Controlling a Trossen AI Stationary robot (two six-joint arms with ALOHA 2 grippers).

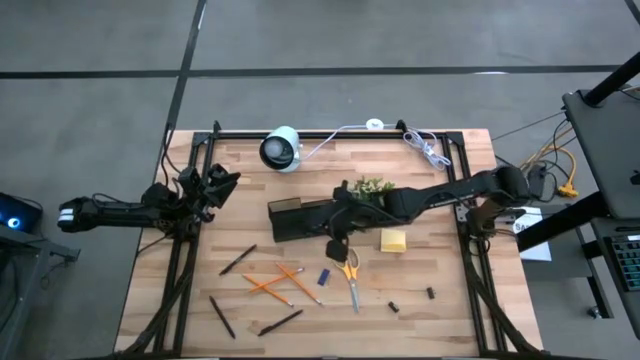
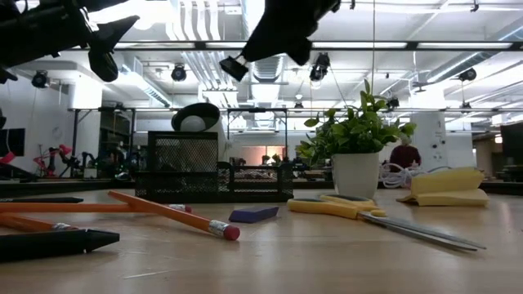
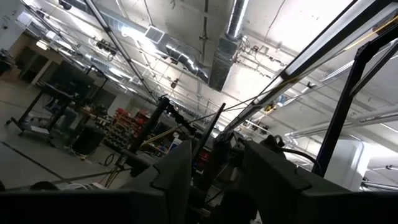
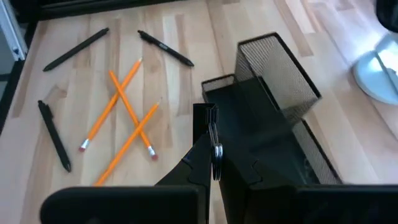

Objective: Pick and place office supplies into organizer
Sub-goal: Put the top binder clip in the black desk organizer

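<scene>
The black mesh organizer (image 1: 300, 218) stands mid-table. My right gripper (image 1: 335, 247) hangs above the table at the organizer's near right corner, shut on a small dark binder clip (image 4: 205, 118); it also shows high in the low view (image 2: 237, 64). Orange pencils (image 1: 272, 283), black pens (image 1: 238, 260), yellow-handled scissors (image 1: 351, 275), a blue piece (image 1: 324, 276), a yellow sticky-note pad (image 1: 393, 240) and two dark clips (image 1: 430, 293) lie flat on the wood. My left gripper (image 1: 222, 185) waits open at the table's left edge, pointing up (image 3: 217, 186). My right gripper pinches the clip's silver wire handles (image 4: 215, 152) between its two fingertips. The clip's black body (image 4: 205, 115) sticks out past the fingertips. The fingers slant downward, coming from the table's right side. The clip is lifted clear of the table and the organizer.
A potted green plant (image 1: 372, 187) stands just behind the right arm. A white round camera device (image 1: 281, 148) and a white coiled cable (image 1: 425, 148) sit at the far edge. Black frame rails (image 1: 180, 270) run along the table's left and right sides.
</scene>
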